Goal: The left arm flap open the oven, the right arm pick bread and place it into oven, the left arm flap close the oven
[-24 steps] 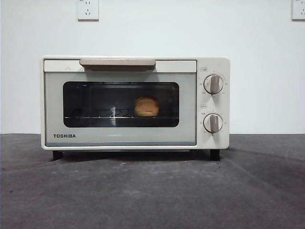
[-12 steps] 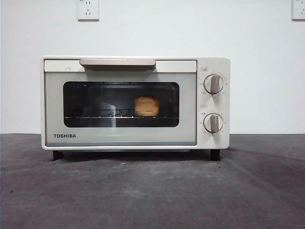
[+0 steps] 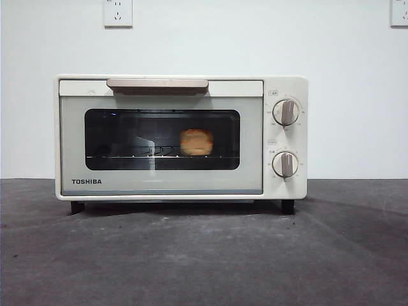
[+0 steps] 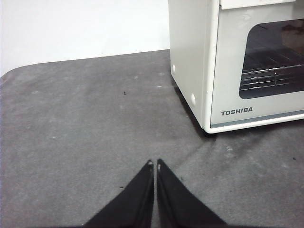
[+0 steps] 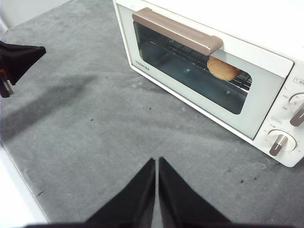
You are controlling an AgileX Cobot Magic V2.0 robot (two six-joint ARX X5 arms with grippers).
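Front view shows a grey, matte, slightly mottled table running back to a plain white wall that carries two white sockets high up. At the middle of the table stands the oven, a cream-white TOSHIBA box with rounded corners and short black feet. Its door is shut, flush with the front panel. A beige bar handle runs along the top of the door, and the dark glass window below it reflects a little light. Two grey knobs sit one above the other on the right panel.

Inside, behind the glass, the bread rests on the wire rack, right of the window's middle; it is a lumpy, golden-orange piece with paler patches.

Neither arm enters the front view. In the left wrist view the left gripper hangs low over bare table, near and to the left of the oven's left front corner, well apart from it; its flat, pointed black jaws are pressed together with nothing between them. In the right wrist view the right gripper hovers higher, above the table in front of the oven, looking down on the handle and the bread; its jaws are likewise pressed together and empty.
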